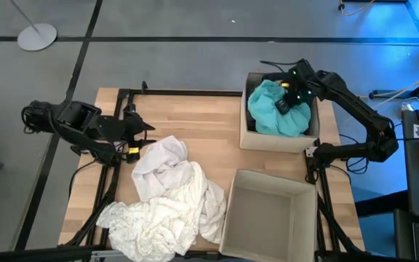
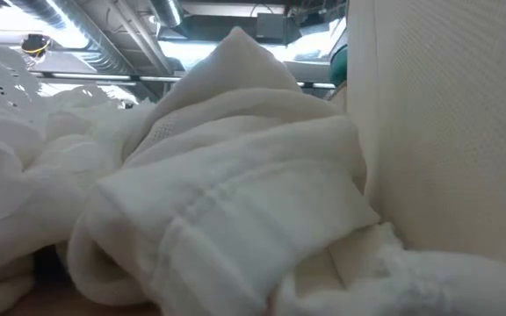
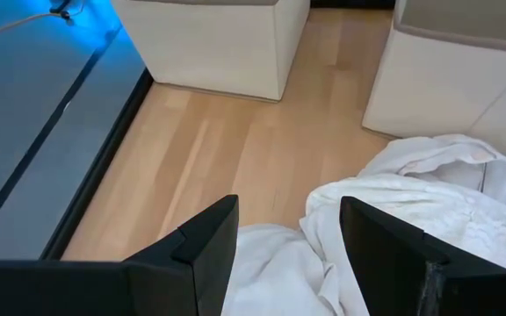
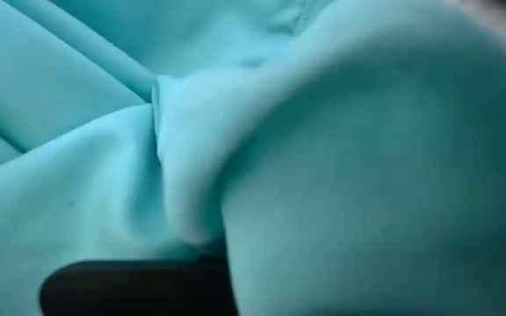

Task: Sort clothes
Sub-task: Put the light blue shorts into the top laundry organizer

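Sorting under way: my right gripper [image 1: 285, 103], grip state unclear, sits on the teal garment [image 1: 271, 113] in the far box [image 1: 245, 138]; white clothes [image 1: 167, 196] remain on the tabletop [image 1: 195, 120] beside my left gripper [image 3: 288, 254], fingers apart.

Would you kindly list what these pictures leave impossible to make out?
- Right gripper: fingers buried in the teal fabric garment that fills the right wrist view.
- Far tan cardboard box: contents beneath that garment hidden, high view.
- Low view: white fabric clothes block the table and both arms.
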